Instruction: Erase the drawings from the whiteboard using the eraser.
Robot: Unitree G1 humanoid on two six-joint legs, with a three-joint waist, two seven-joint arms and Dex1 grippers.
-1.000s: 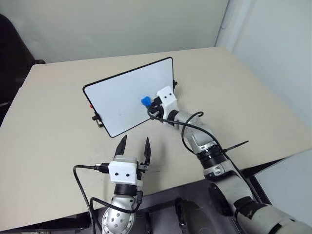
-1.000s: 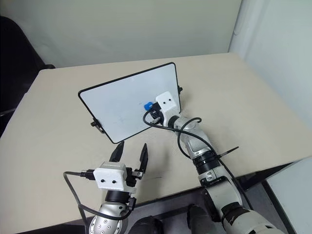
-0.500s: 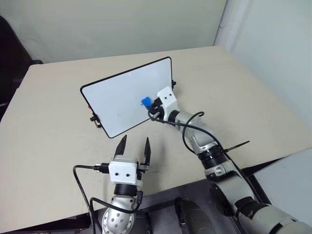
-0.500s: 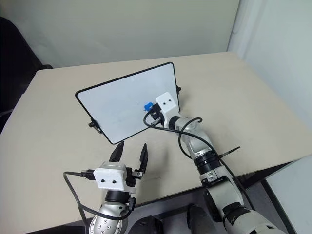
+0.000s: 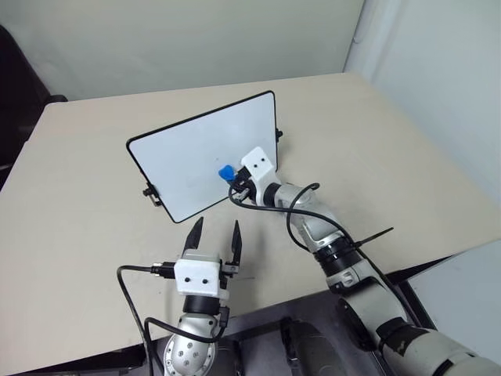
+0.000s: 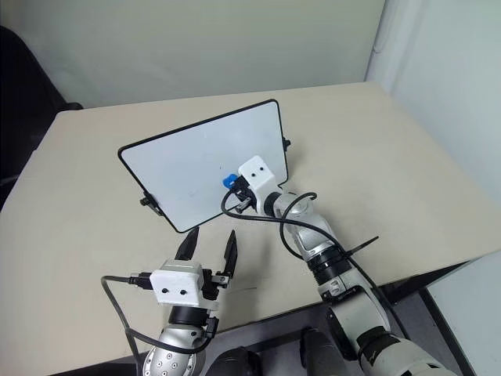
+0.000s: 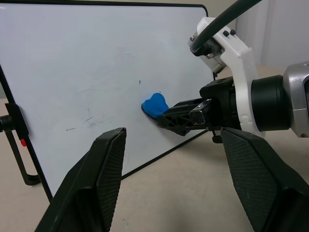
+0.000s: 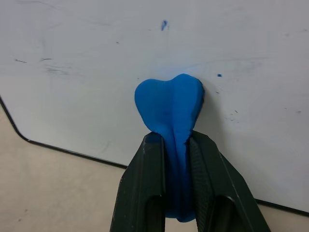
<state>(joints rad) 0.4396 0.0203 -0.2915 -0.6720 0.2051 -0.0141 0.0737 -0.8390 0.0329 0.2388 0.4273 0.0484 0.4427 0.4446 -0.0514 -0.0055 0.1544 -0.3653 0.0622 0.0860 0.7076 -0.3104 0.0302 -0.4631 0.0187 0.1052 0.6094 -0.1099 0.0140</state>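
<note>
Sliding leftward across the black-framed rectangular whiteboard [image 5: 196, 160], my right gripper [image 5: 233, 179] stays clamped on the small soft blue eraser [image 8: 169, 104] pressed against it, left gripper [image 5: 214, 235] spread, empty.

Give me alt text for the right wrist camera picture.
The right pincer, shut on the blue eraser, presses it against the whiteboard. A few small blue specks and faint grey smudges mark the board.

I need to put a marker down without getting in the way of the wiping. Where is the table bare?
Bare table lies left of the whiteboard, behind it, and far right. It is crowded in front, where the right gripper presses the eraser to the board and the left gripper hovers open.
</note>
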